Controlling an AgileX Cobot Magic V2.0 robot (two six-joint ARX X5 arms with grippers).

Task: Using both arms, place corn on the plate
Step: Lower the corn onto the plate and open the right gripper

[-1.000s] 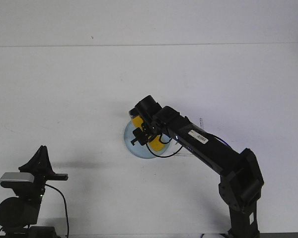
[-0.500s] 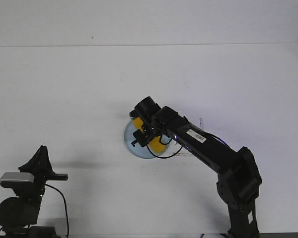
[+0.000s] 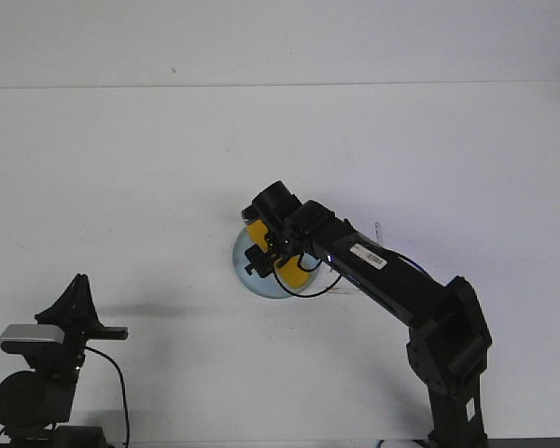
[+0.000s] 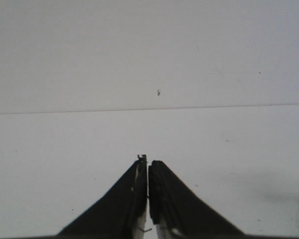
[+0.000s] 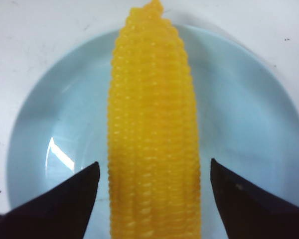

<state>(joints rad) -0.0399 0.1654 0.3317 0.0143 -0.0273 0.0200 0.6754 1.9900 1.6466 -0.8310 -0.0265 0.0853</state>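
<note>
Corn (image 5: 152, 134) on plate (image 5: 249, 124), clear between spread right gripper (image 5: 154, 184) fingers.

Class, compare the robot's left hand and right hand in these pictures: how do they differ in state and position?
The left hand is shut, fingers together; the right hand is open. The left hand has only bare table before it; the right hand straddles the corn lying on the plate. Both have dark, pointed fingers.
</note>
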